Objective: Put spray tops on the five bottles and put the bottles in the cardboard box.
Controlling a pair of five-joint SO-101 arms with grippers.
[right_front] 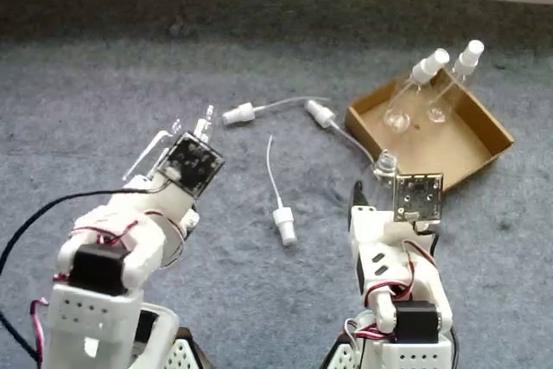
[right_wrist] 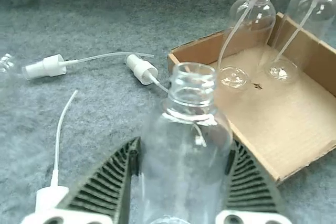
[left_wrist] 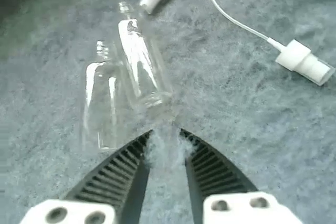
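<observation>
left end effector (left_wrist: 165, 136): jaws parted with nothing between them, tips just short of the base of one lying bottle.
lying bottles (left_wrist: 142, 61): two clear bottles without tops, flat on the worktop and side by side, necks pointing away from the left end effector.
right end effector (right_wrist: 184, 150): clamped on both sides of the topless bottle.
topless bottle (right_wrist: 186, 108): clear, upright, mouth open, held just beside the near corner of the cardboard box.
cardboard box (right_front: 471, 157): shallow and open, on the worktop beyond the right arm.
capped bottles (right_front: 406, 97): two clear bottles with white spray tops, side by side inside the box, bases on its floor and tops toward its far wall.
loose spray tops (right_front: 284, 225): three white ones with thin tubes, lying on the worktop. One is between the two arms, one (right_front: 239, 113) is near the necks of the lying bottles, and one (right_front: 320, 113) is near the box's left corner.
worktop (right_front: 104, 66): covered in grey carpet-like cloth.
</observation>
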